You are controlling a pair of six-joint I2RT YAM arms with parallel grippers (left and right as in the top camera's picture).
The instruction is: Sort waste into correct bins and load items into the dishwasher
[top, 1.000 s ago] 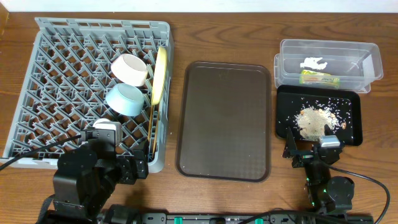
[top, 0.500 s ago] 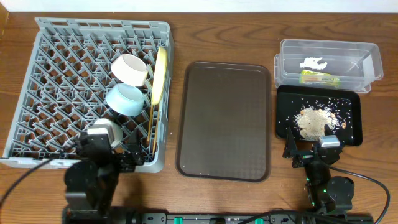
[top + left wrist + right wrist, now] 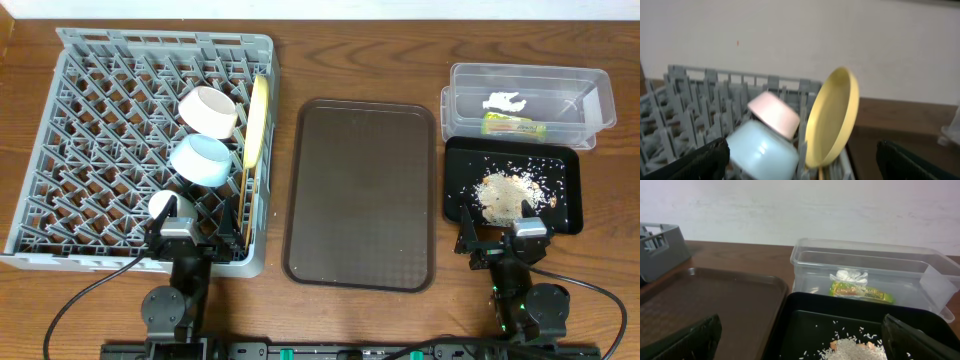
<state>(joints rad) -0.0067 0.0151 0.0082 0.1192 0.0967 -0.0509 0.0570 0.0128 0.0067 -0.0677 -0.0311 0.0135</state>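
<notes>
The grey dish rack [image 3: 90, 120] holds the white bowl [image 3: 208, 110], the light blue bowl [image 3: 200, 160], the upright yellow plate [image 3: 256, 120], the small white cup [image 3: 163, 206] and the chopsticks [image 3: 243, 215]. My left gripper [image 3: 182, 238] is open and empty at the rack's front edge. Its wrist view shows the plate [image 3: 832, 120] and both bowls [image 3: 762, 152] ahead. The clear tub [image 3: 600, 105] holds the wrapper [image 3: 512, 125] and paper scrap [image 3: 505, 101]. The black tray [image 3: 565, 170] holds the food bits [image 3: 503, 195]. My right gripper [image 3: 505, 238] is open and empty at the tray's front edge.
The dark brown serving tray [image 3: 362, 193] lies between the rack and the bins, with nothing on it. In the right wrist view it [image 3: 705, 305] sits left of the black tray [image 3: 805, 320], with the tub [image 3: 920, 280] behind.
My left arm has moved forward and down, over the rack's front edge. The right arm has not moved.
</notes>
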